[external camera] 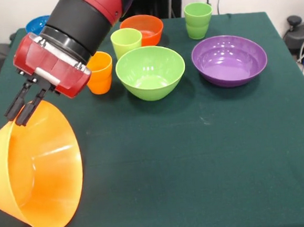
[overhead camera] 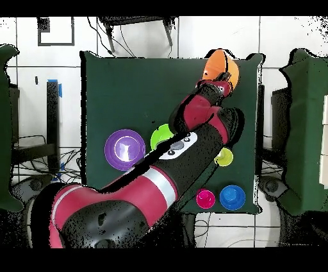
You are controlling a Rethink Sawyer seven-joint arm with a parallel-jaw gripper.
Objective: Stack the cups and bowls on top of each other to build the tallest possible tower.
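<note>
My gripper (external camera: 16, 118) is shut on the rim of the very large orange bowl (external camera: 41, 175), which hangs tilted on its side at the table's front left corner, its opening facing right. Whether it touches the cloth I cannot tell. In the overhead view the same bowl (overhead camera: 220, 66) sits at the gripper (overhead camera: 225, 81) near the table's top right. On the table stand the lime green bowl (external camera: 150, 71), the purple bowl (external camera: 229, 60), a small orange-red bowl (external camera: 144, 29), an orange cup (external camera: 100, 71), a lime green cup (external camera: 126, 42) and two green cups (external camera: 198, 19) nested together.
A blue bowl (external camera: 35, 22) shows behind my arm at the back left, and also near the table's lower edge (overhead camera: 232, 197) beside a pink cup (overhead camera: 205, 197). The dark green cloth (external camera: 198, 162) ends close to the held bowl.
</note>
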